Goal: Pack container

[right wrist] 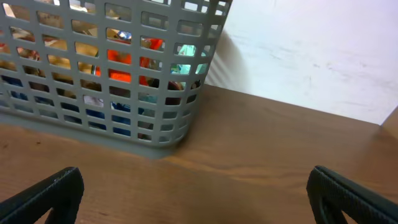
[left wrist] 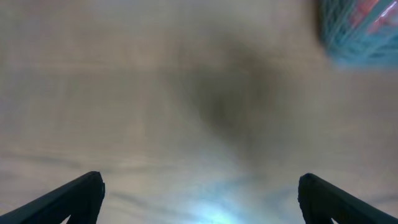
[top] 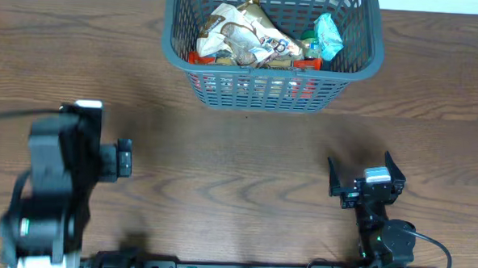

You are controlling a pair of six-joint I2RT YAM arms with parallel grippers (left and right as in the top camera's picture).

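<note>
The grey-blue mesh container (top: 225,93) stands at the back middle of the table. It holds several food packets: a beige and white bag (top: 247,33) on top, a teal packet (top: 328,34) at the right, and red packs (top: 198,58) low down. My left gripper (top: 123,159) is at the left, open and empty, with its fingers wide apart over bare wood (left wrist: 199,196). A blurred corner of the container (left wrist: 360,31) shows far off. My right gripper (top: 365,173) is open and empty at the front right (right wrist: 199,193), facing the container's corner (right wrist: 149,140).
The brown wooden table (top: 238,150) stretches between the arms and the container. A white wall (right wrist: 311,56) rises behind the table's back edge, to the right of the container. A dark cable (top: 5,114) runs in from the left edge.
</note>
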